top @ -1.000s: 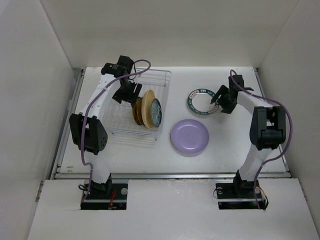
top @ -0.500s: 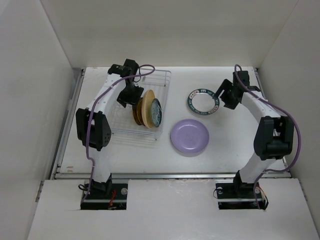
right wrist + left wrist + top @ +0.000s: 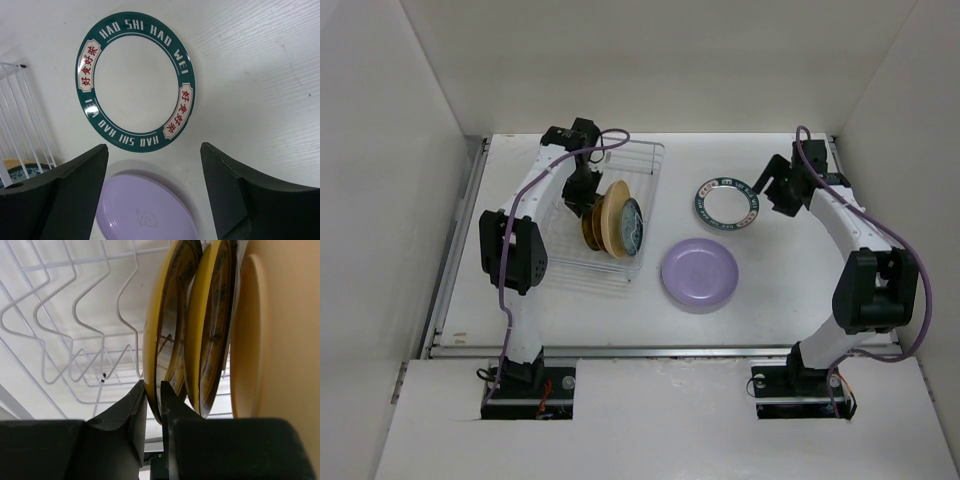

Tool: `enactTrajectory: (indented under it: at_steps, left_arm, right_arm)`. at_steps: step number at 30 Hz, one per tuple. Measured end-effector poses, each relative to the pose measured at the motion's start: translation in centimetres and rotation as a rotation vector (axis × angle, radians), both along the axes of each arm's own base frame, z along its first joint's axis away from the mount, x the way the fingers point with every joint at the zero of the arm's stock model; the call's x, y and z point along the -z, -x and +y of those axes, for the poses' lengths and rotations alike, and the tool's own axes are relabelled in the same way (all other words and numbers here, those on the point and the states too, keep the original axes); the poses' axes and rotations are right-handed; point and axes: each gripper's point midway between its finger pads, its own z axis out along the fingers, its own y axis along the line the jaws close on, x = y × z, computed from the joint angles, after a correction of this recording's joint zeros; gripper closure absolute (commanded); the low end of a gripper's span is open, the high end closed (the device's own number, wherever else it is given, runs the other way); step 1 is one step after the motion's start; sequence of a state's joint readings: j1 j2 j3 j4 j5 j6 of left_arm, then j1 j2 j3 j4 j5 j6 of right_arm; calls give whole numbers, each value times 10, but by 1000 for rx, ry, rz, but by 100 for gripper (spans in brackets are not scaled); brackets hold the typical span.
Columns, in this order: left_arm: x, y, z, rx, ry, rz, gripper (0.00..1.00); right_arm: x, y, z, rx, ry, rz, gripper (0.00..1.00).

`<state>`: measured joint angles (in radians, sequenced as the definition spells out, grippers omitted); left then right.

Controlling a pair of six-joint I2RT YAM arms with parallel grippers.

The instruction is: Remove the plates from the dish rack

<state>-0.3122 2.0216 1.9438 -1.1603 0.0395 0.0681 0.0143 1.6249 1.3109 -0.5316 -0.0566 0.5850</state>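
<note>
The white wire dish rack (image 3: 645, 160) holds several plates standing on edge (image 3: 612, 226). My left gripper (image 3: 582, 198) reaches into the rack from the left. In the left wrist view it (image 3: 154, 399) is shut on the lower rim of the nearest brown-gold plate (image 3: 172, 325), one finger on each face. Behind it stand a second yellow-rimmed plate (image 3: 210, 325) and a tan one (image 3: 250, 340). The white plate with a dark teal rim (image 3: 726, 203) (image 3: 135, 85) and the lavender plate (image 3: 699, 274) (image 3: 145, 210) lie flat on the table. My right gripper (image 3: 772, 192) (image 3: 154, 147) hangs open above them, holding nothing.
The rack's bent wire dividers (image 3: 75, 325) fill the slots left of the held plate. Rack wires (image 3: 20, 115) and the edge of a teal patterned plate (image 3: 22, 171) show at the left of the right wrist view. White walls enclose the table.
My left gripper has closed onto the plate's rim inside the rack. The right gripper has risen beside the teal-rimmed plate and stayed open.
</note>
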Motion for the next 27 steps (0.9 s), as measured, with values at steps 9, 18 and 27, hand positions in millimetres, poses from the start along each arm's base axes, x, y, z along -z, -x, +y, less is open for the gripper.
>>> enactTrajectory:
  at_steps: [9,18,27]
  left_arm:
    - [-43,-10,7,-36,-12,-107,100]
    - [-183,-9,19,-66,74,-528,100]
    - [-241,-2,2,-48,240,-710,100]
  right_arm:
    - [-20,11,6,-56,67,-32,20]
    - [-44,16,64,-340,38,-111,20]
    - [-122,36,175,-731,-280,-417,18]
